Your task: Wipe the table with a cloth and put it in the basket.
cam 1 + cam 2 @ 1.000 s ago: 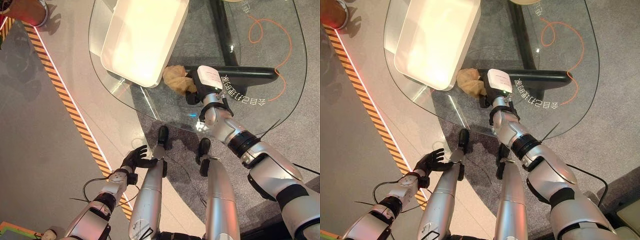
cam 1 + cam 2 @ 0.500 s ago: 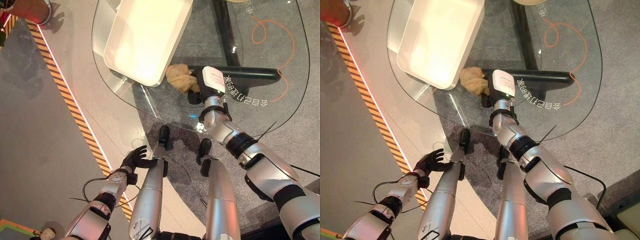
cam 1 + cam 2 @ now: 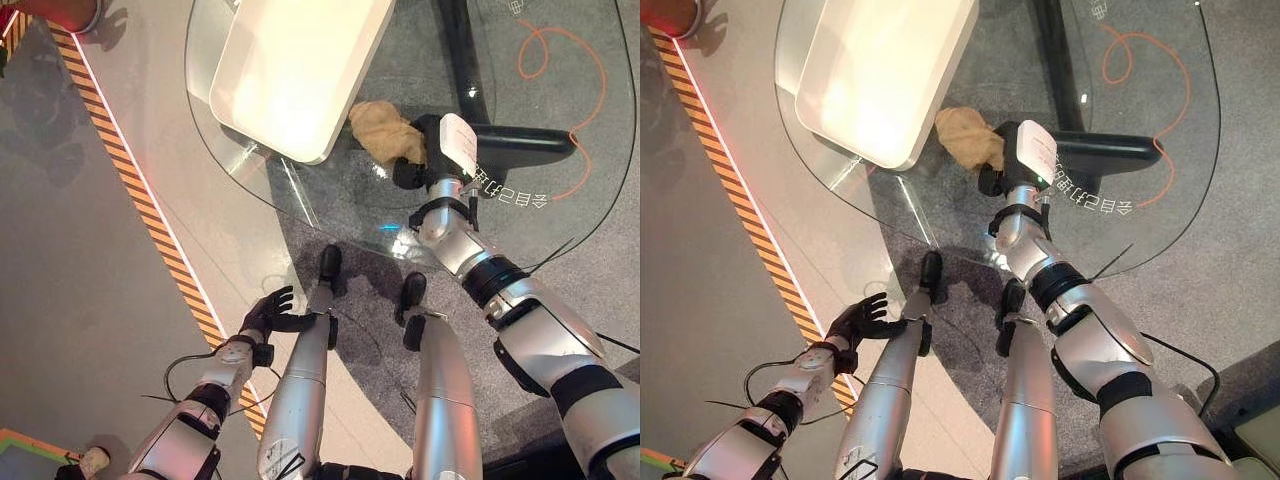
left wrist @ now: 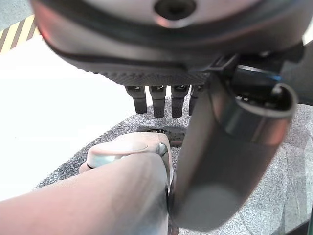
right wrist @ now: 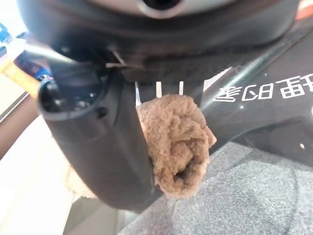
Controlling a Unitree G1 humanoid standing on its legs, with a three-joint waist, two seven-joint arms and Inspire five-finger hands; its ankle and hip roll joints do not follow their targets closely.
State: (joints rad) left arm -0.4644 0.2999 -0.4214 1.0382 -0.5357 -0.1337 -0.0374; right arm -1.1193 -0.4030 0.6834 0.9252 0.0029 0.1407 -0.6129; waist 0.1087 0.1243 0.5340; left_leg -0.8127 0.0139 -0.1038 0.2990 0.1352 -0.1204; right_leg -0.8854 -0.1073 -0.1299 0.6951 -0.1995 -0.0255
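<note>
right robot hand: the right robot hand (image 3: 425, 160) is seen centre-right of the left eye view, with its thumb and fingers curled round the tan cloth (image 3: 386, 132); in the right wrist view the cloth (image 5: 177, 142) is bunched between thumb and palm, so a clenched grasp on it is judged.
why held so: the cloth is kept wadded in the grip so it can be dragged over the glass; judged a wiping hold, not a carrying one, since the wad appears to rest on the surface.
cloth place: on the glass worktop (image 3: 330, 200), just beside the near corner of the basket, upper centre of the frame.
basket: the white basket (image 3: 290, 70) sits at the upper left part of the worktop; contact with the cloth cannot be told. Its closeness makes the drop-in a short move, by judgement.
left robot hand: the left robot hand (image 3: 268, 312) is seen lower left, off the worktop, with fingers relaxed and nothing held; idle.
task stage: wiping judged in hand; cloth not yet in the basket.
floor: a striped warning tape (image 3: 150, 210) runs diagonally at left; an orange line (image 3: 560, 60) is printed on the glass at upper right.
</note>
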